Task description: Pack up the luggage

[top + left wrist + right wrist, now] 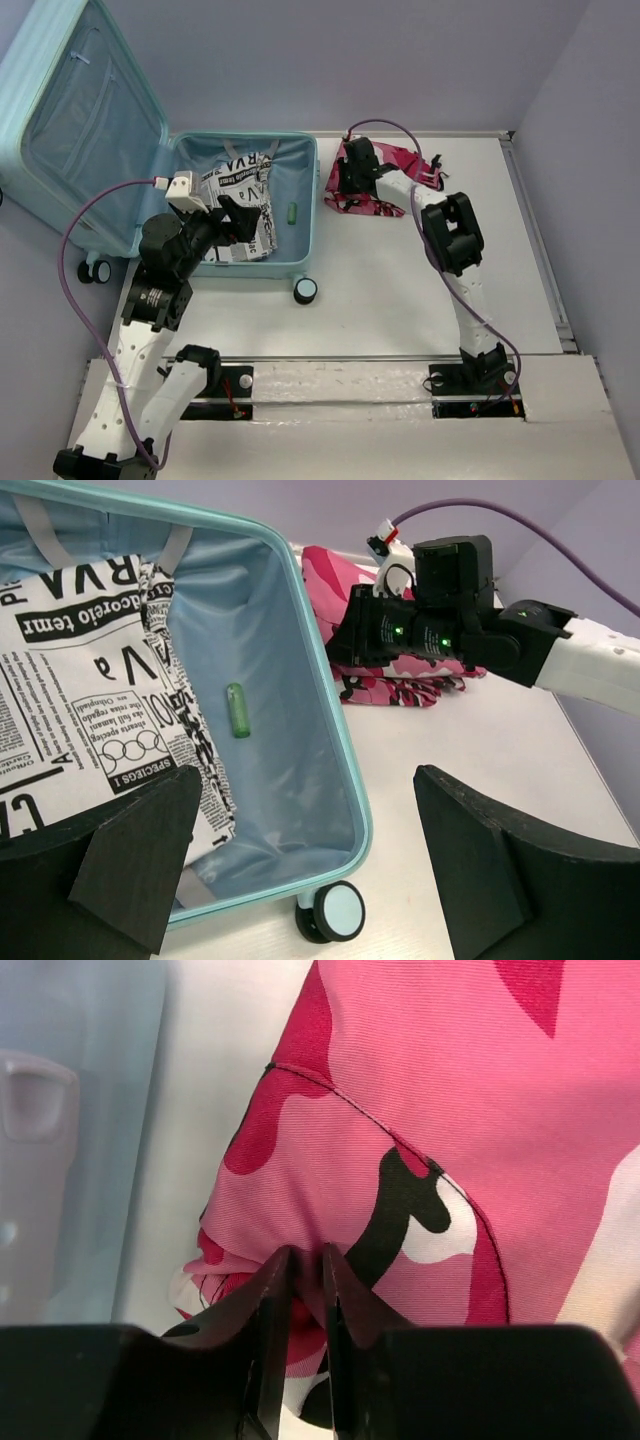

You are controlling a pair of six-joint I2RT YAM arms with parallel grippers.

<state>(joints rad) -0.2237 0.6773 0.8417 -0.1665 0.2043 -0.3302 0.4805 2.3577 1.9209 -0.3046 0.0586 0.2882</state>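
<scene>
The luggage is a pale mint-blue hard-shell suitcase lying open at the left, with its lid raised. A newspaper-print cloth and a small green tube lie inside it. To its right on the table lies a pink, white and black patterned cloth. My right gripper is down on that cloth's left edge. In the right wrist view its jaws pinch a fold of the pink cloth. My left gripper hangs wide open over the suitcase rim, holding nothing.
A spinner wheel sticks out at the suitcase's near right corner, with others at the lid's lower left. Purple cables run from both wrists. A raised table edge borders the right side; grey walls stand behind.
</scene>
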